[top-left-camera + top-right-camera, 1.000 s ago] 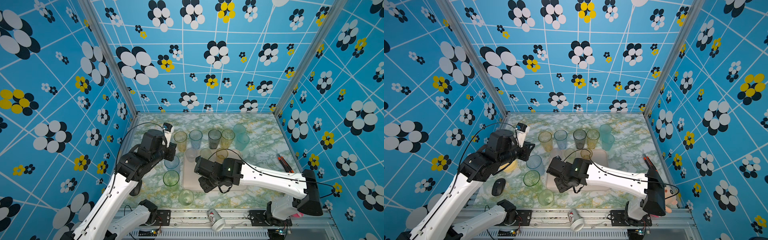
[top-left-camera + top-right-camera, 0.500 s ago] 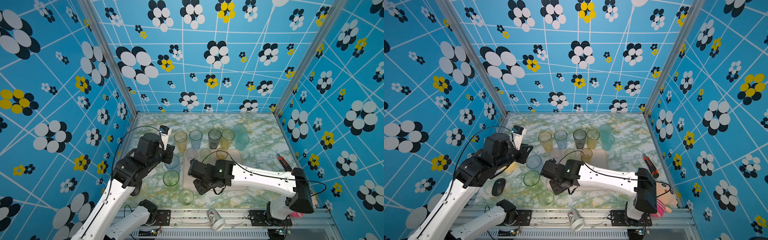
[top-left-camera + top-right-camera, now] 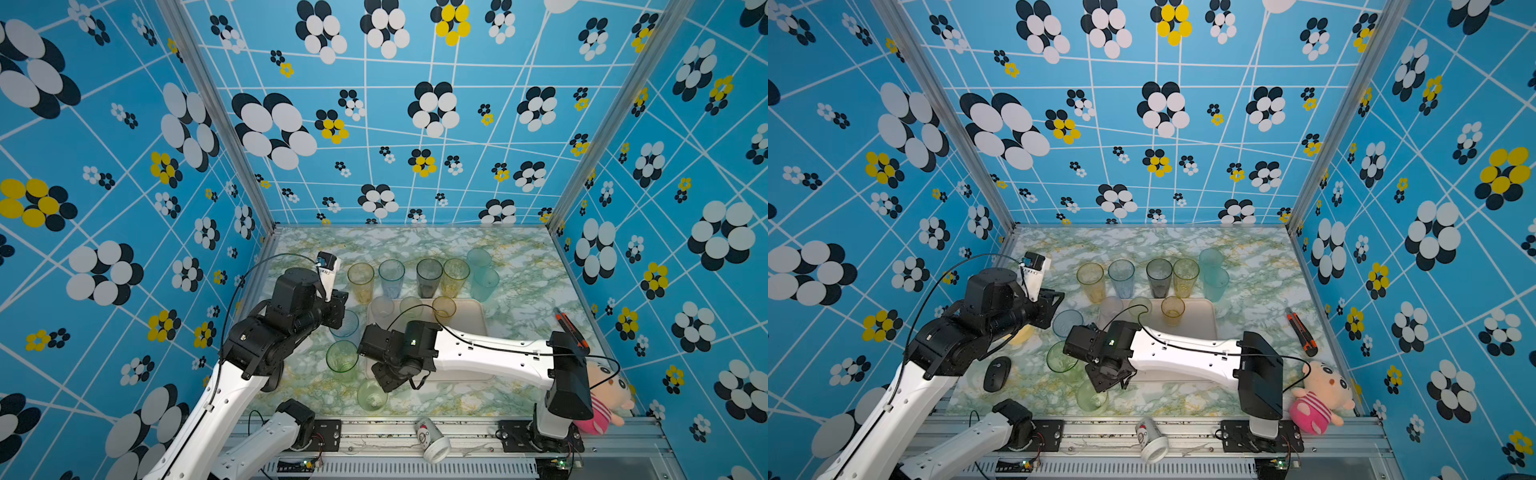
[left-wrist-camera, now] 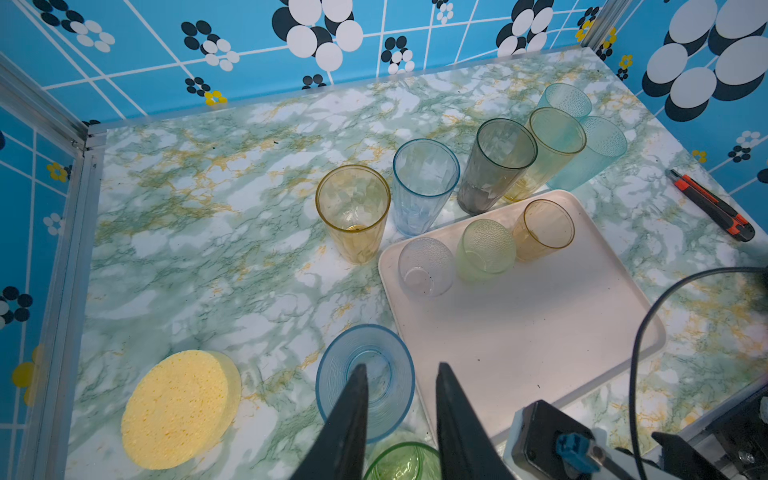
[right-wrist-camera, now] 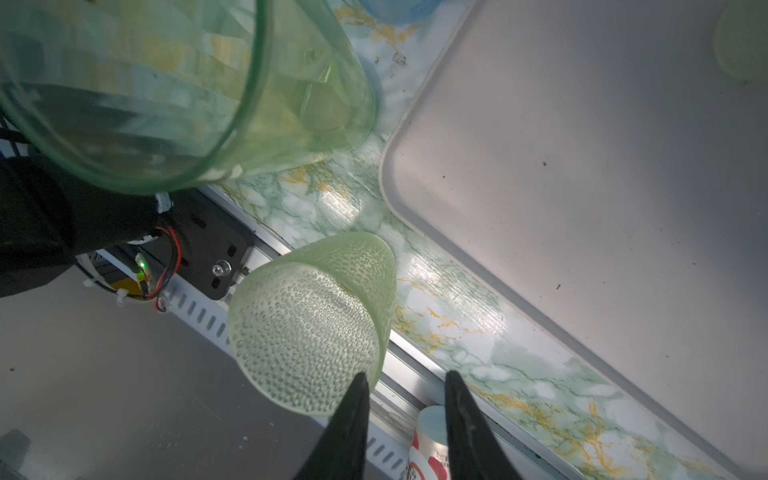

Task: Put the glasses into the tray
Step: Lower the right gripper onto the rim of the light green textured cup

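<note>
The cream-pink tray (image 3: 469, 320) (image 4: 519, 332) holds three short glasses: clear (image 4: 426, 268), pale green (image 4: 486, 249) and amber (image 4: 542, 228). Several tall glasses (image 3: 429, 276) stand in a row behind it. Left of the tray are a short blue glass (image 4: 365, 374) and a tall green glass (image 3: 341, 359). A dimpled pale green glass (image 5: 307, 324) stands by the front edge. My left gripper (image 4: 401, 374) is open above the blue glass's rim, one finger over its inside. My right gripper (image 5: 406, 376) is open beside the dimpled glass, with nothing between its fingers.
A yellow sponge (image 4: 178, 409) and a black mouse (image 3: 997, 373) lie at the left. On the right are a box cutter (image 3: 571, 328) and a plush doll (image 3: 602, 399). A white paper cup (image 3: 432, 440) lies on the front rail.
My right arm has swung left off the tray toward the dimpled glass, and its jaws have narrowed. My left gripper has shifted slightly over the short blue glass.
</note>
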